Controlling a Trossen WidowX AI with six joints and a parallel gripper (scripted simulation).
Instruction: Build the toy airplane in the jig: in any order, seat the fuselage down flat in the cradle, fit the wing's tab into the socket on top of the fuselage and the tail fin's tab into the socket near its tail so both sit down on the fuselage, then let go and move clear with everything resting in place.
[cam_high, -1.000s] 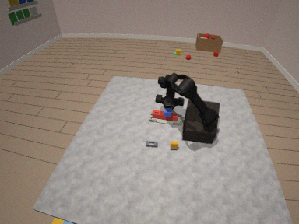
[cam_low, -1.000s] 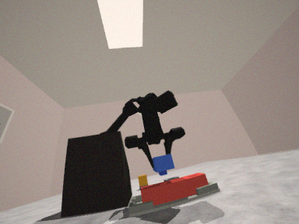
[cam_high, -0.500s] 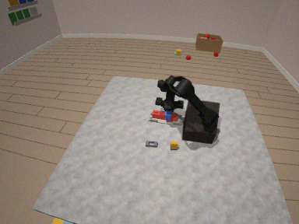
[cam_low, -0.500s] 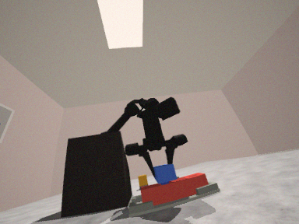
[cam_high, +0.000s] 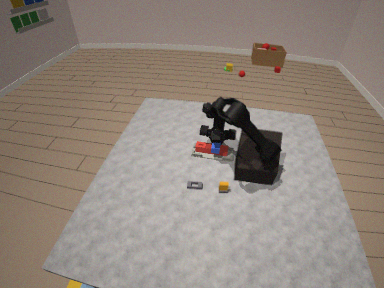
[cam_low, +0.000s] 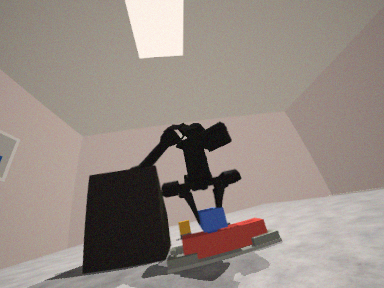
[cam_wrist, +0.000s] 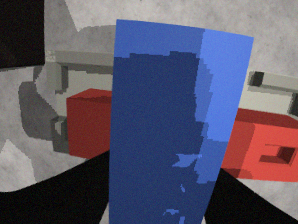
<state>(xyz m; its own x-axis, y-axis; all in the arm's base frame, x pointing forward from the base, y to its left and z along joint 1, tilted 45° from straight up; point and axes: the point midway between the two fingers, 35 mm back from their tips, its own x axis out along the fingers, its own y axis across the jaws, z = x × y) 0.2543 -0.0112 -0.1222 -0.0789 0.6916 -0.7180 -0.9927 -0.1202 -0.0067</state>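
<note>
The red fuselage (cam_high: 202, 147) (cam_low: 230, 239) (cam_wrist: 250, 145) lies in the pale grey cradle (cam_low: 182, 263) (cam_wrist: 85, 58); it looks seated along its length. An open socket shows in its top toward the end away from the arm's base. My gripper (cam_high: 216, 143) (cam_low: 210, 214) (cam_wrist: 160, 160) is shut on the blue wing (cam_high: 216, 148) (cam_low: 213, 220) (cam_wrist: 155, 110), which lies crosswise over the middle of the fuselage. In the exterior view the wing's underside meets the fuselage top; its tab is hidden. The orange tail fin (cam_high: 223, 186) (cam_low: 184, 227) stands apart from the cradle, on a small dark base.
A small dark grey holder (cam_high: 188, 185) with an opening lies beside the tail fin. The black arm base (cam_high: 255, 162) (cam_low: 122, 220) stands close to one end of the cradle. A brown box (cam_high: 268, 56) and small toys are far off on the floor.
</note>
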